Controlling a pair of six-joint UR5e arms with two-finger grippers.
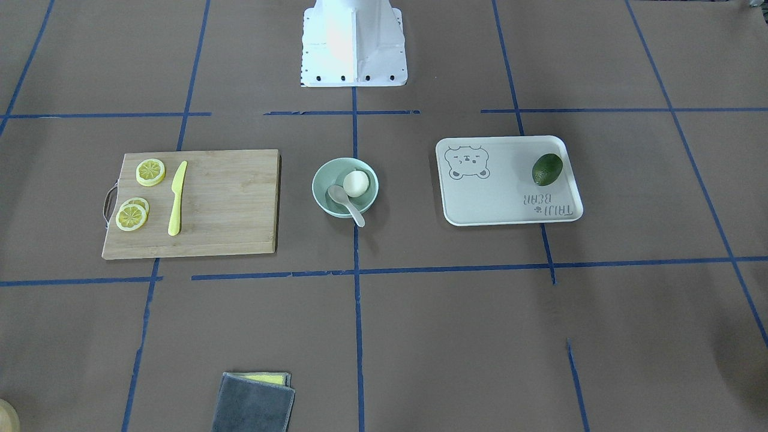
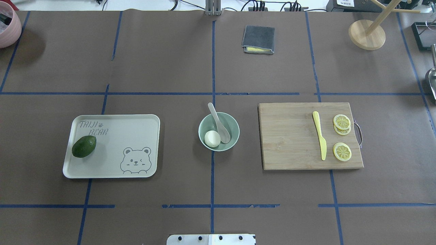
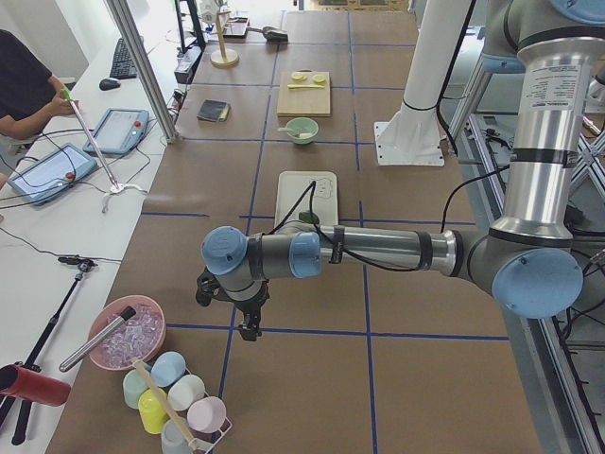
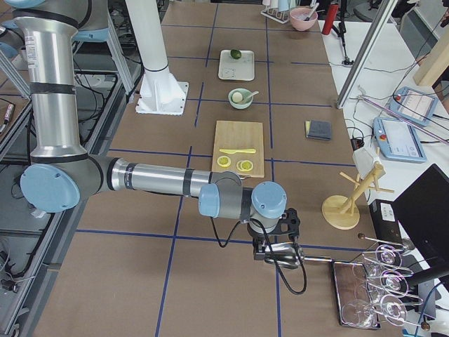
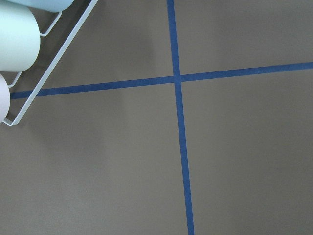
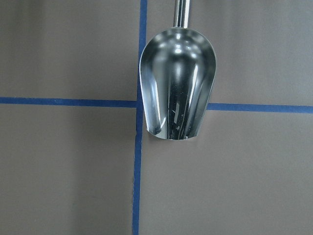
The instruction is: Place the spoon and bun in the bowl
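The mint-green bowl [image 2: 204,127] stands at the table's middle. The white bun [image 2: 212,138] lies inside it. The off-white spoon [image 2: 219,124] has its scoop in the bowl, and its handle leans out over the rim. In the front-facing view the bowl [image 1: 318,183], bun [image 1: 356,182] and spoon [image 1: 347,203] show the same. My left gripper [image 3: 230,312] hangs over the table's left end, far from the bowl. My right gripper [image 4: 279,242] hangs over the right end. Both are open.
A cream bear tray [image 2: 129,136] holds an avocado [image 2: 84,146]. A wooden board [image 2: 289,136] carries a yellow knife [image 2: 319,139] and lemon slices [image 2: 341,151]. A grey cloth [image 2: 258,39] lies at the far edge. A metal scoop [image 6: 177,88] lies under my right wrist, a cup rack [image 5: 44,63] by my left.
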